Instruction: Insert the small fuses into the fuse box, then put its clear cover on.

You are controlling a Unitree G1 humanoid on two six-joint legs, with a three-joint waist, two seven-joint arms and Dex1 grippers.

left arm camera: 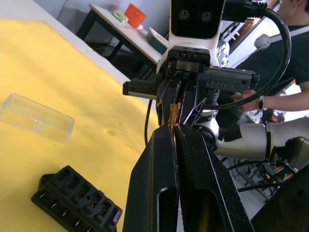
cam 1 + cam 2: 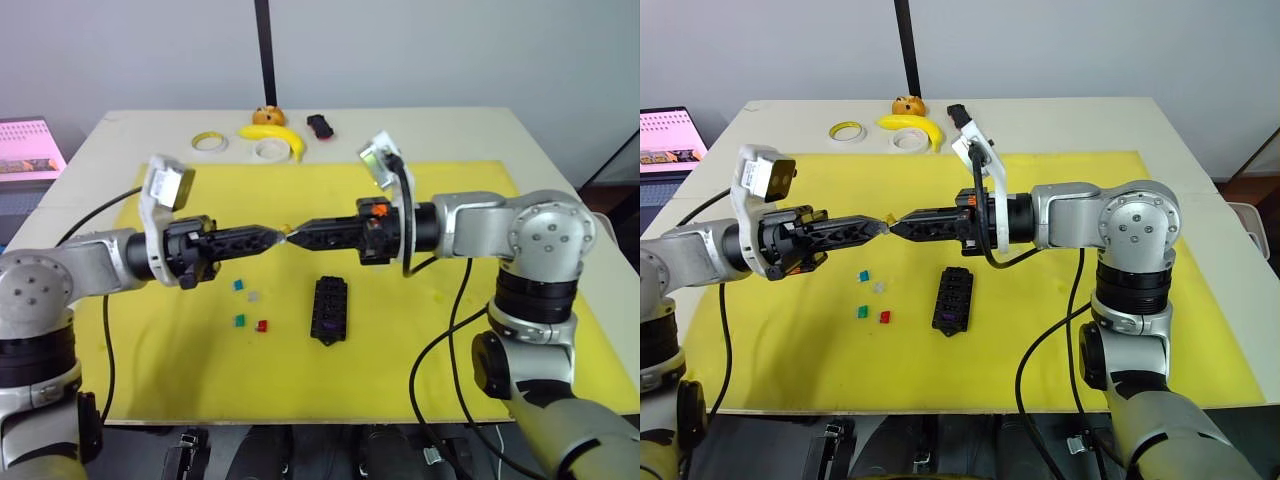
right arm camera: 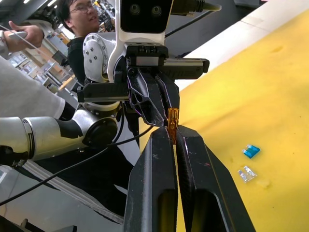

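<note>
My left gripper [image 2: 272, 234] and right gripper [image 2: 303, 235] meet tip to tip in the air over the yellow mat [image 2: 150, 370]. A small yellow fuse [image 2: 288, 232] sits between them. In the left wrist view my own fingers [image 1: 159, 159] are shut on the fuse [image 1: 174, 115], and in the right wrist view the right fingers [image 3: 154, 164] also pinch it [image 3: 173, 120]. The black fuse box [image 2: 330, 308] lies on the mat below, with a purple fuse [image 2: 328, 325] in one slot. Teal [image 2: 238, 285], grey-clear [image 2: 253, 296], green [image 2: 239, 321] and red [image 2: 262, 326] fuses lie loose to its left. The clear cover [image 1: 36, 118] rests on the mat beyond the box.
At the back of the table are two tape rolls [image 2: 210, 142] [image 2: 268, 150], a banana [image 2: 278, 136], an orange toy [image 2: 267, 115] and a small black-red object [image 2: 320, 125]. A laptop [image 2: 25, 150] stands off the left edge. A person [image 1: 285, 53] is beside the table.
</note>
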